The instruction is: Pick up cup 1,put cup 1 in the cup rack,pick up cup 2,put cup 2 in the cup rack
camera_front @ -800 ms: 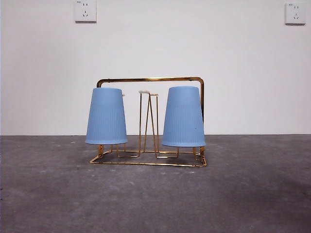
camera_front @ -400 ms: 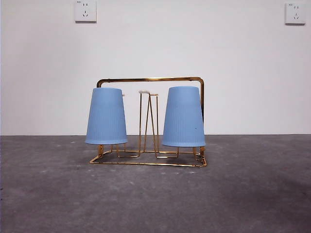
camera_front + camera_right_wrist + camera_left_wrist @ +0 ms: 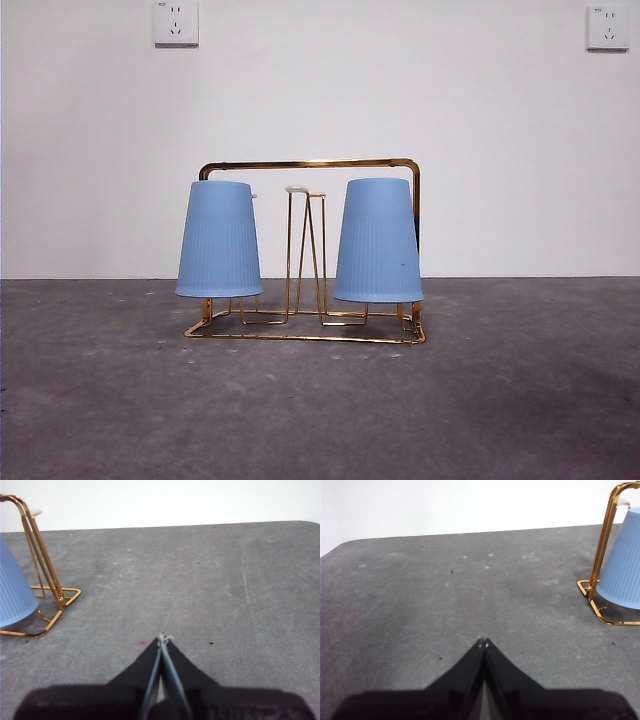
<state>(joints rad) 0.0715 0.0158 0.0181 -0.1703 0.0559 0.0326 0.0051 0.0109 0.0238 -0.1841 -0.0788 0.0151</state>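
The grey table (image 3: 320, 400) spreads wide under me, with a white wall (image 3: 320, 110) rising at its far edge. On the table stands the cup rack (image 3: 310, 165), its gold arch a little taller than the cups it carries. Cup 1 (image 3: 377, 240), the one with the tiny dark speck low on its wall, hangs mouth down over a peg at the rack's right end; cup 2 (image 3: 219, 240), clean-walled, hangs the same way at the left end, and bare loop pegs stand between the two. My left gripper (image 3: 483, 642) hovers over bare table with its jaws pressed together, cup 2 and the rack's left end well apart from it, off to the right. My right gripper (image 3: 162, 639) likewise has its jaws together and holds nothing, cup 1 and the rack's right end well apart on its left.
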